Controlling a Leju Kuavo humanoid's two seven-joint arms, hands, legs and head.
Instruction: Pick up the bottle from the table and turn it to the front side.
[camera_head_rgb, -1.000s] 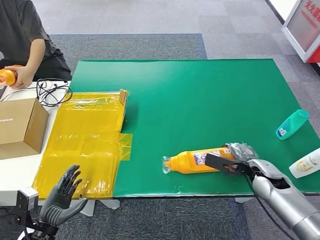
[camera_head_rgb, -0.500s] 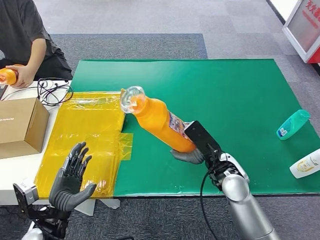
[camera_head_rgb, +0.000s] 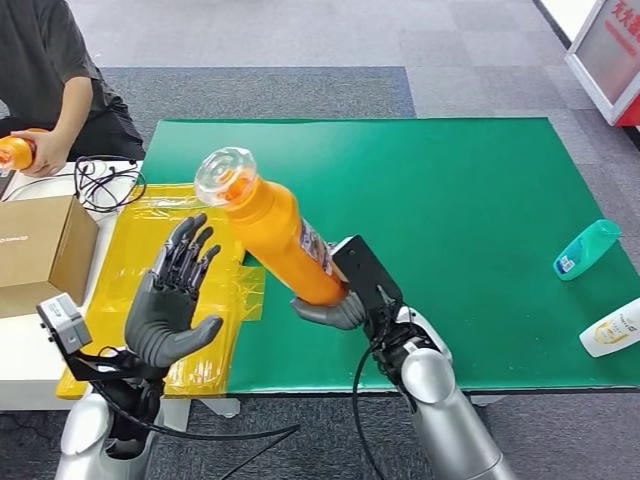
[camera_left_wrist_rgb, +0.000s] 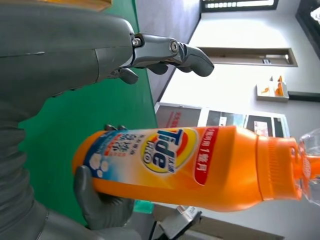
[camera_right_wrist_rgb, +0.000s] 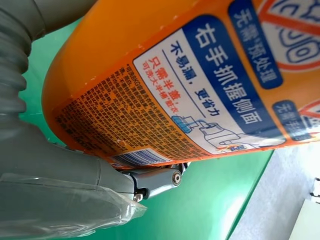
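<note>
2 robot hands: right robot hand (camera_head_rgb: 332, 310) grasping bottle (camera_head_rgb: 275, 228), left robot hand (camera_head_rgb: 170, 300) released, Tide label (camera_left_wrist_rgb: 162, 152) in left wrist view.

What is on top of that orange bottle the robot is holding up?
The orange bottle, gripped low down by the right hand, has a clear plastic cap over its orange nozzle, which shows through it. The bottle's contents cannot be seen, as its body is opaque.

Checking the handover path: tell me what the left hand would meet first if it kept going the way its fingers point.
Probably the orange bottle held by the right hand. The open left hand points up toward its capped end, though depth is unclear and it might pass beside it.
</note>
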